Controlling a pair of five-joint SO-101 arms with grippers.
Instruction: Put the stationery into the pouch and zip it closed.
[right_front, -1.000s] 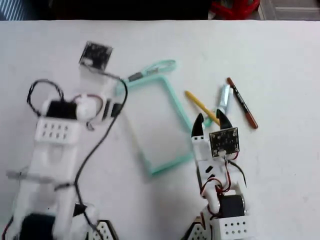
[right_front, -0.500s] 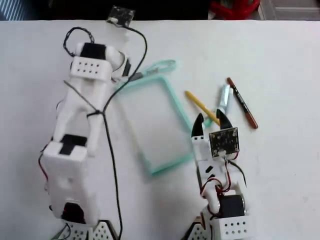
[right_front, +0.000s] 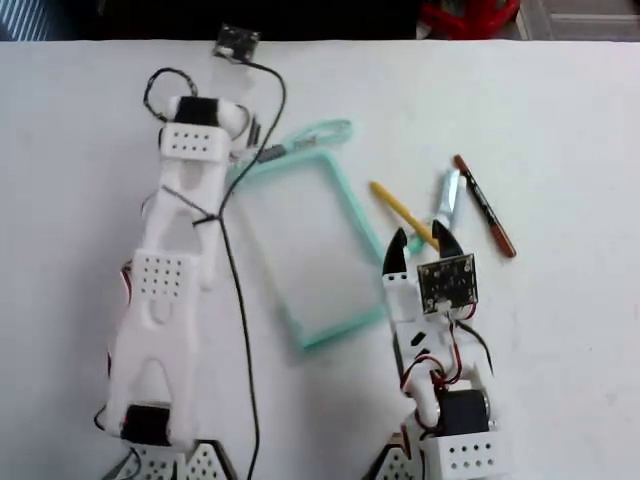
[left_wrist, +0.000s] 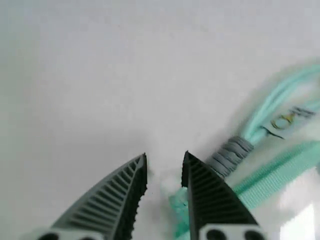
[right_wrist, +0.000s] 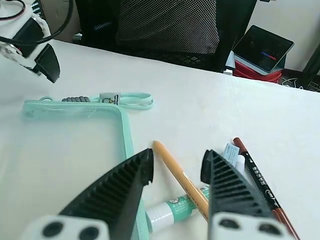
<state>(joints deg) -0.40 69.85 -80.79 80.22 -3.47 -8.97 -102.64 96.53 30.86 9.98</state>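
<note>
The clear pouch (right_front: 300, 240) with a mint border lies flat mid-table, its strap loop (right_front: 322, 130) at the far end. My left gripper (right_front: 254, 138) hovers open at the pouch's far left corner, the grey zipper pull (left_wrist: 230, 152) just beside one finger (left_wrist: 210, 200). A yellow pencil (right_front: 403, 213), a white tube (right_front: 447, 198) and a brown pen (right_front: 485, 205) lie to the right of the pouch. My right gripper (right_front: 420, 235) stands open just short of them, the pencil (right_wrist: 180, 180) and the tube (right_wrist: 172, 207) running between its fingers.
The left arm (right_front: 170, 280) stretches along the pouch's left side, its black cable (right_front: 235, 300) trailing over the table. The table's far edge (right_front: 400, 40) is close behind the left gripper. A chair (right_wrist: 165, 25) stands beyond it.
The left arm has stretched forward and swung its gripper up to the pouch's far left corner by the zipper pull. The right arm and the stationery have not moved.
</note>
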